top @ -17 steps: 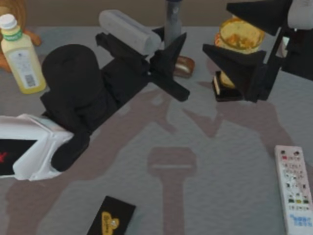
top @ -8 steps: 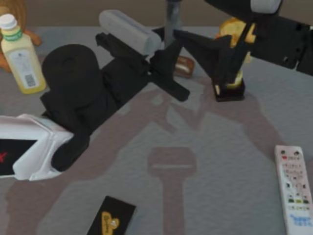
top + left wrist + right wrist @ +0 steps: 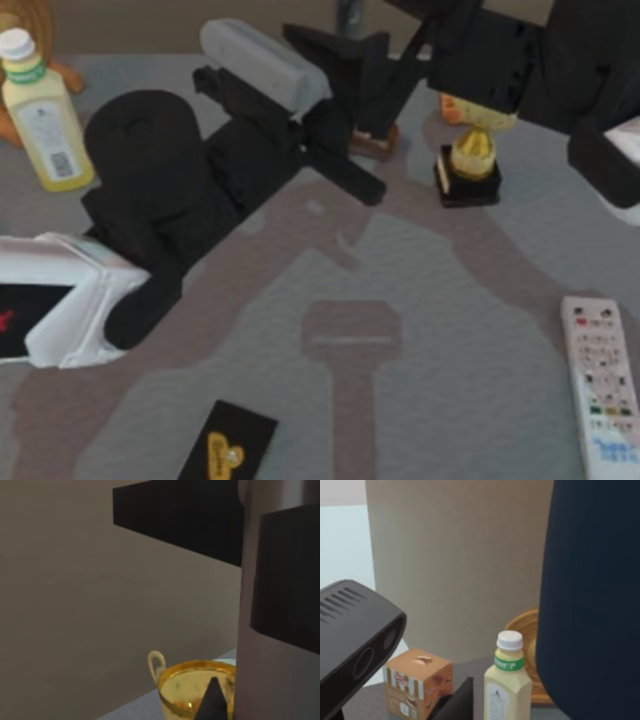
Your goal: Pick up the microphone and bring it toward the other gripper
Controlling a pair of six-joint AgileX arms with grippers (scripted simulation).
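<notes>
Far left of table: pale yellow bottle with white cap, upright, a wooden bowl just behind it. Right wrist view also caught a small brown carton near that bottle.

Near edge, left of centre: flat black card with a yellow logo, lying alone.

Left arm reached across from the left side toward back-centre. Left gripper was closed on the microphone. In the left wrist view the slim silver-grey handle stood upright against a black finger. Microphone was held off the table at back-centre, between the two grippers. A small brown object lay on the table below.

Right arm came in from the back right. Right gripper was spread wide, its wedge fingers on either side of the microphone, not clamped on it. The dark navy head filled one side of the right wrist view, very close.

Right of centre: gold trophy on a black base, upright, just beside the grippers.

Far right, near edge: white remote control, flat, well apart from the rest
</notes>
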